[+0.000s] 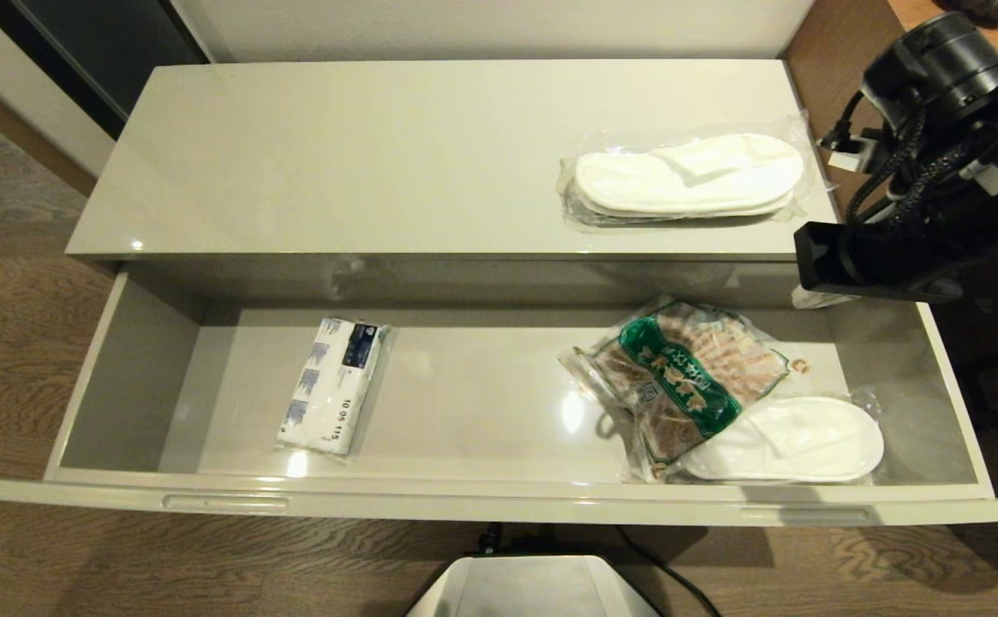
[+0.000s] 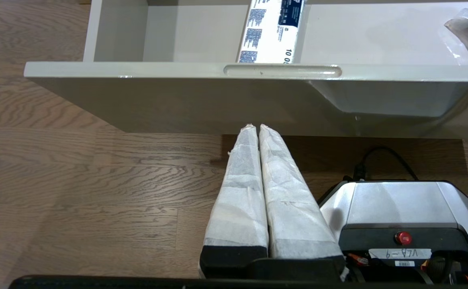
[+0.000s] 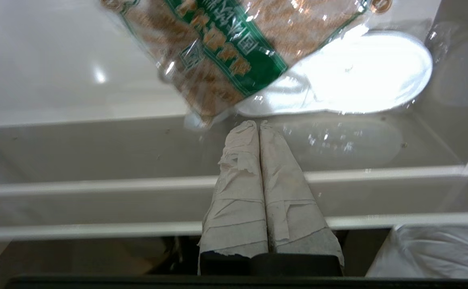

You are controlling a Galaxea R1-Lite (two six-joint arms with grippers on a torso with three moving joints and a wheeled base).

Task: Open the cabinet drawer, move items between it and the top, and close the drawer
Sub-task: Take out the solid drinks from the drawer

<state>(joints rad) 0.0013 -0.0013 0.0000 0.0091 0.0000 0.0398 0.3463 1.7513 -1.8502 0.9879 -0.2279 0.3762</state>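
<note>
Drawer (image 1: 130, 377) of the cabinet stands pulled fully out below the top (image 1: 361, 154). At its left part lies a tissue pack (image 1: 331, 386). Further right, a crinkly packet (image 1: 687, 377) rests partly over a bagged slipper (image 1: 794, 439) near the right end. A second slipper bag (image 1: 687, 180) lies on the top's right side. Left end effector (image 2: 256, 127) hangs clenched and empty before the drawer front; right end effector (image 3: 257, 124) is clenched, empty, above the drawer's right end.
</note>
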